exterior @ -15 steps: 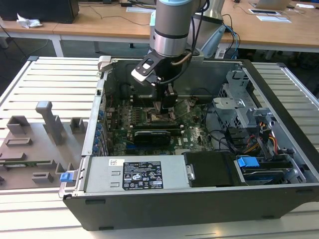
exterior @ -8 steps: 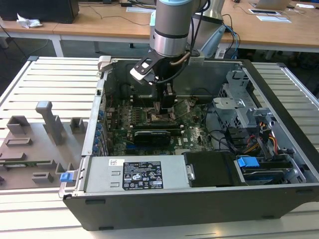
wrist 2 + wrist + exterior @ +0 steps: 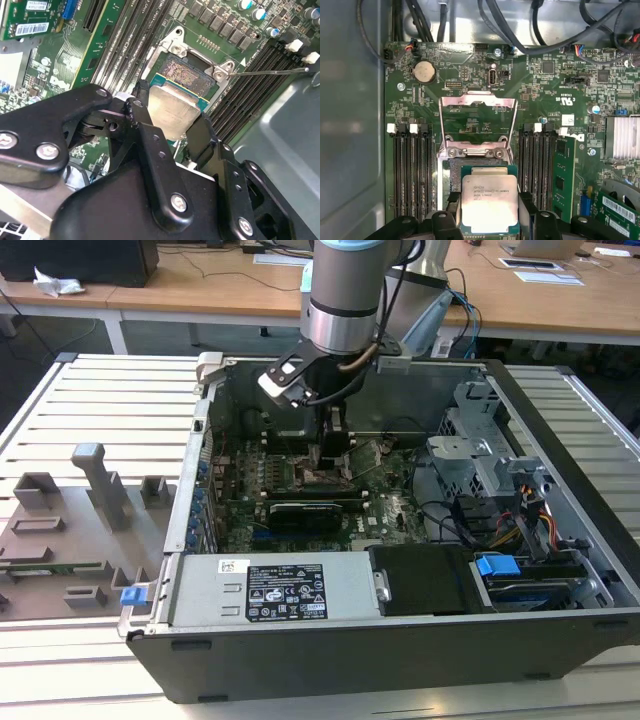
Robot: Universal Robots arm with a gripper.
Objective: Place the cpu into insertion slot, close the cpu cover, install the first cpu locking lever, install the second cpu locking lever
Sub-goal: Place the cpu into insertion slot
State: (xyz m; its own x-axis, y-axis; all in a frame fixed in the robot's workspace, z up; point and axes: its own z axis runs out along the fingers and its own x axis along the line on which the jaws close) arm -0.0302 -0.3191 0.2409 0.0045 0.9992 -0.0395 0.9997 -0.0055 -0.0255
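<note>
In both wrist views my gripper (image 3: 490, 222) is shut on the cpu (image 3: 489, 202), a flat square chip with a dull silver top and green edge. The black fingers (image 3: 142, 122) clamp two opposite sides of the cpu (image 3: 172, 112). The chip hangs just over the near half of the insertion slot (image 3: 187, 75), whose dark pin field shows beyond it. The cpu cover (image 3: 477, 120), a thin silver frame, stands swung open behind the insertion slot (image 3: 472, 166). A thin wire lever (image 3: 270, 71) sticks out sideways. In the exterior view the gripper (image 3: 335, 448) reaches down into the computer case over the motherboard.
Black memory slots (image 3: 412, 170) flank the socket on both sides. A graphics card (image 3: 305, 512), a power supply (image 3: 270, 590), drive cages (image 3: 480, 455) and loose cables (image 3: 520, 515) crowd the case. Grey fixtures (image 3: 90, 480) stand on the slatted table at the exterior view's left.
</note>
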